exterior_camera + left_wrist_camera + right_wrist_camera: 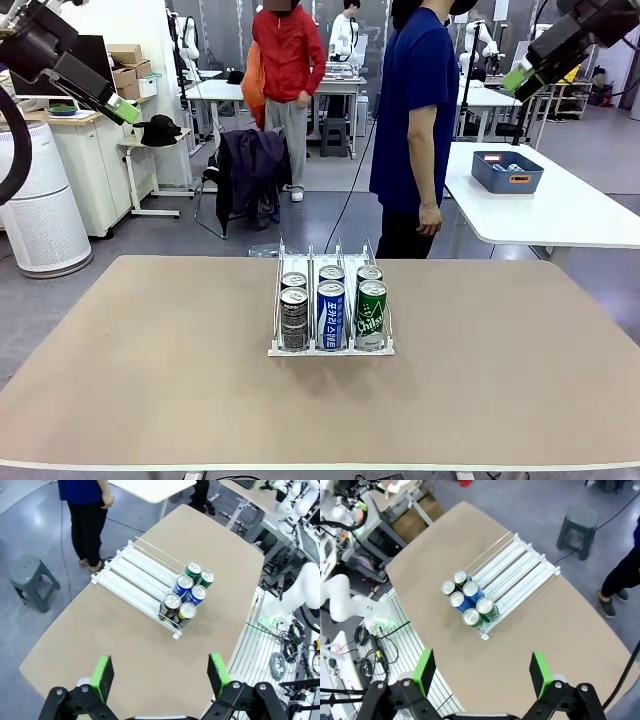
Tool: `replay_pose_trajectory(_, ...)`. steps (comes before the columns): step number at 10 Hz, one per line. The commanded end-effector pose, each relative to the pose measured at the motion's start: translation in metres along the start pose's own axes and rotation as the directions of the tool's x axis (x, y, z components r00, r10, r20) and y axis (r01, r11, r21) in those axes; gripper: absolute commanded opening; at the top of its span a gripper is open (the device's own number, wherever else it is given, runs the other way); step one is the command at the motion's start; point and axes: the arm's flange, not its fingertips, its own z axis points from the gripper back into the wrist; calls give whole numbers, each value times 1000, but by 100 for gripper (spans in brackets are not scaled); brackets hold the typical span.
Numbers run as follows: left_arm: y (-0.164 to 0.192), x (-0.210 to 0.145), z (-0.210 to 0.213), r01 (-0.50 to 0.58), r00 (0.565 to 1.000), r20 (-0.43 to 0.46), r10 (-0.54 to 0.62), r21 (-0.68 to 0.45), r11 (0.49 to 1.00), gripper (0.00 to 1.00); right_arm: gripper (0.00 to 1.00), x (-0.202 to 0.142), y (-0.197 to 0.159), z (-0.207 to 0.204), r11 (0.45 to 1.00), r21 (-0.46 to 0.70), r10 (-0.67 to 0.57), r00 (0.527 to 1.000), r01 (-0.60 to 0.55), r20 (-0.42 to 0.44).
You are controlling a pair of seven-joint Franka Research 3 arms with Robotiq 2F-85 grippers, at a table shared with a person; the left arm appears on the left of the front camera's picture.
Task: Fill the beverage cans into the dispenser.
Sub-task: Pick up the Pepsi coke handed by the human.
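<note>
The white wire dispenser stands at the table's middle, with two cans in each of its three lanes. Dark grey cans fill the left lane, blue-and-white cans the middle, green cans the right. From above, the left wrist view shows the dispenser with the cans at its front end; the right wrist view shows the same rack and cans. My left gripper hangs open high at upper left. My right gripper is open high at upper right. Both hold nothing.
A person in a blue shirt stands at the table's far edge, hands down. A white table behind at right carries a blue-grey bin. A grey stool stands on the floor beyond the far side.
</note>
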Motion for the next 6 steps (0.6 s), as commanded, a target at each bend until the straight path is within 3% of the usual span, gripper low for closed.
replay_pose_trajectory(1, -16, -4, -10, 15, 999, -38, -9, 159, 987, 100, 100, 0, 1, -3, 998, -68, 8, 1000, -7, 18)
replay_pose_trajectory(2, 0, 0, 0, 0, 1000, 0, 0, 0, 1000, 100, 100, 0, 0, 0, 1000, 0, 0, 1000, 0, 0)
replay_pose_trajectory(6, -4, 1, -3, 5, 1000, -11, -5, 34, 999, 100, 100, 0, 0, 0, 1000, 0, 0, 1000, 0, 0)
